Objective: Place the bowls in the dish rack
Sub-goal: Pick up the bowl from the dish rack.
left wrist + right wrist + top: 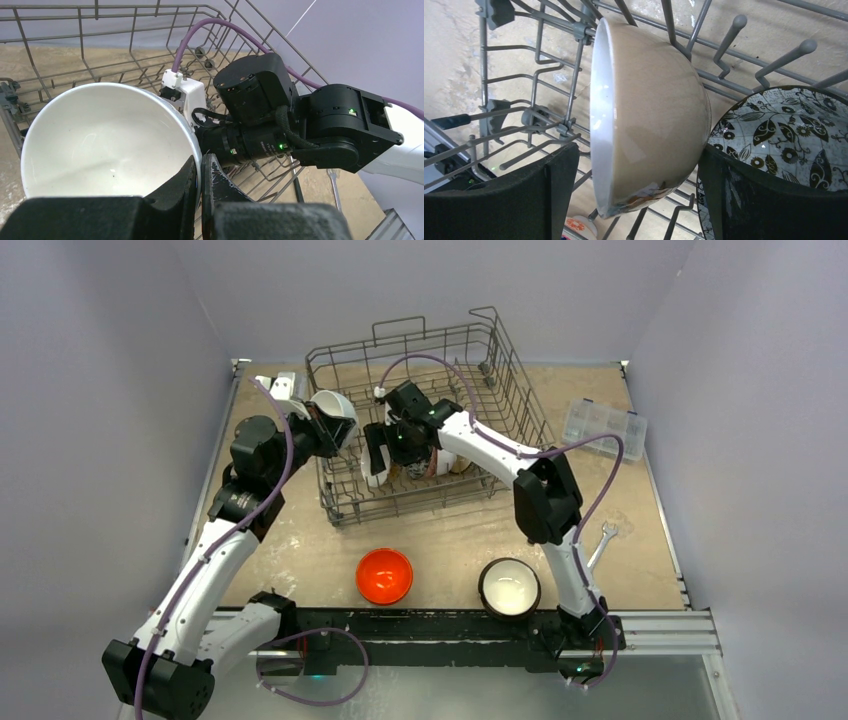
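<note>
The dish rack (523, 400) stands at the far middle of the table (300, 560), and I have both arms reaching to it.

My left claw (201, 167) is pressed together on the rim of the white bowl (100, 145), with one finger inside the rim and one outside. The bowl is pinched and held clear of the wires. In the top view it hangs tilted over the rack's left edge.

My right claw (639, 160) is low inside the rack, in its near-left part. Its fingers (549, 195) are spread wide, one on each side of the tan bowl (659, 100). That bowl stands on edge among the tines (736, 30), white inside turned toward one finger, and I see a clear gap between the rim and that finger. The other finger sits close to the bowl's base, and I cannot tell whether they touch. Just beside the tan bowl, partly behind that second finger, the leaf-patterned bowl (789, 130), black on white, also sits in the rack.

Two bowls are outside the rack. The orange bowl (384, 575) sits upright by the middle of the table's near edge. The dark bowl with a cream inside (509, 587) sits to its right, apart from it and just beside the right arm's lower link.

A clear compartment box (604, 428) lies toward the far right corner, and a wrench (603, 540) lies near the right edge.
</note>
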Motion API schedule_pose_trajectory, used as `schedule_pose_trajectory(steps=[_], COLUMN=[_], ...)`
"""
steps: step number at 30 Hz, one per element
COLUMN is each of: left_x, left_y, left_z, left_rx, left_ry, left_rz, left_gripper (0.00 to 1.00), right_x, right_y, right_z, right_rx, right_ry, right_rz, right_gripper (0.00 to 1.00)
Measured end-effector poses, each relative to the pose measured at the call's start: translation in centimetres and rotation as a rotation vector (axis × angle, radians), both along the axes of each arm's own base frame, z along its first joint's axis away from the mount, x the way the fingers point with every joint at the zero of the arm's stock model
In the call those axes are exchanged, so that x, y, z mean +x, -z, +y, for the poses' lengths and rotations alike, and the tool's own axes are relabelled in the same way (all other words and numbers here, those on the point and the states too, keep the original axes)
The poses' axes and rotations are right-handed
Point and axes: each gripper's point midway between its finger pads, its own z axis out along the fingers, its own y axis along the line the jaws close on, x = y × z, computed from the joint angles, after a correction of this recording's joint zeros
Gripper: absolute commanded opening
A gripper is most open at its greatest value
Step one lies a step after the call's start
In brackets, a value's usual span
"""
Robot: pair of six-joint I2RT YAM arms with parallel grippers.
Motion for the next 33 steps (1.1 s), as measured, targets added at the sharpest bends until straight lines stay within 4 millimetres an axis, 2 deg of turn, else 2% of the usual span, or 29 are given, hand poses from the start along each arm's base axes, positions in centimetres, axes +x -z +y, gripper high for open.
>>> schedule_pose_trajectory(steps=[4, 10, 14, 21, 27, 33], left_x=[-0.1, -0.4, -0.4, -0.4, -0.6, -0.6], left_y=[-0.1, -0.4, -0.6, 0.0, 0.5, 1.0], left_z=[0.1, 0.3, 0.4, 0.6, 0.6, 0.7], left_rx=[0.004, 0.008, 0.018, 0.036, 0.048, 0.059], left_ry=[-0.001, -0.007, -0.009, -0.013, -0.012, -0.01], left_rz=[-0.005, -0.017, -0.027, -0.014, 0.003, 0.014], left_gripper=[0.0, 0.0, 0.0, 0.0, 0.0, 0.0], right_x=[0.0, 0.0, 0.0, 0.0, 0.4, 1.0], right_y=[-0.8, -4.4, -5.4, -4.6, -3.7, -1.2], right_z=[0.5, 1.9, 2.5, 2.0, 1.8, 2.8], right_rx=[0.05, 0.17, 0.21, 0.162, 0.127, 0.096], right_ry=[-0.016, -0.038, -0.05, -0.039, -0.051, -0.112], right_rz=[-0.002, -0.038, -0.055, -0.063, -0.079, -0.083], right_gripper=[0.88, 0.84, 0.84, 0.91, 0.93, 0.93])
